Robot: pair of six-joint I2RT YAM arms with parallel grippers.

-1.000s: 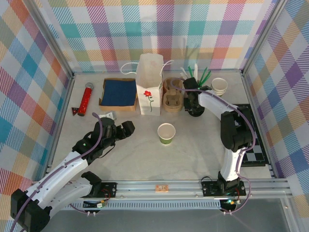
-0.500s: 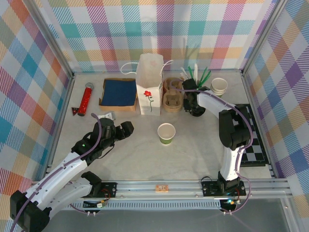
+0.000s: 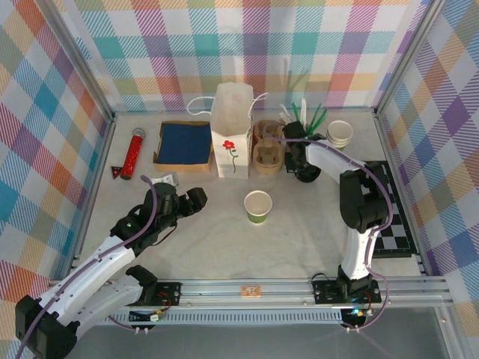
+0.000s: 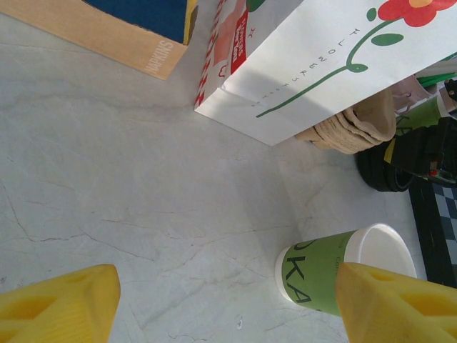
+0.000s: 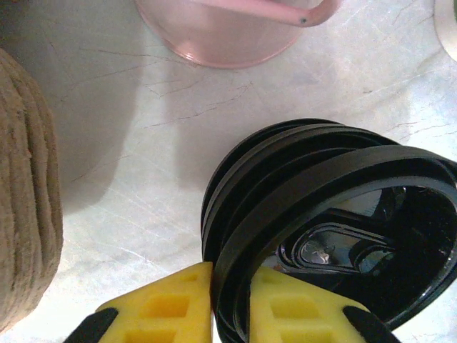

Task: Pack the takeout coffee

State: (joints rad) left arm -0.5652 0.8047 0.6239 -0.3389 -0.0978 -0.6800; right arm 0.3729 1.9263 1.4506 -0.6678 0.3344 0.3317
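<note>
**A:** From above, where is the coffee?

**B:** The green cup (image 3: 258,206) stands upright and lidless mid-worktop (image 3: 224,250), in front of the white paper bag (image 3: 230,138) and apart from it. The left jaws stand wide open, to the cup's left and clear of it. The right jaws are at the stack of black lids (image 3: 305,172), behind and right of the cup, beside the brown cup carriers (image 3: 266,153).

**A:** And the left wrist camera?

**B:** Its yellow fingertips (image 4: 64,307) sit far apart at the lower corners. The cup is near the right one, not touching.

**A:** The right wrist?

**B:** The jaws are nearly together, pinching the rim of the top lid (image 5: 335,214), which tilts against the stack.

**A:** How will the cup handle?

**B:** I'd judge it light and thin-walled, easily crushed. I can't tell whether it is filled, so it should stay upright. The best hold is gentle, around the mid-wall below the rolled rim. The lid looks stiff but slick, so its rim is the sensible hold.
</note>
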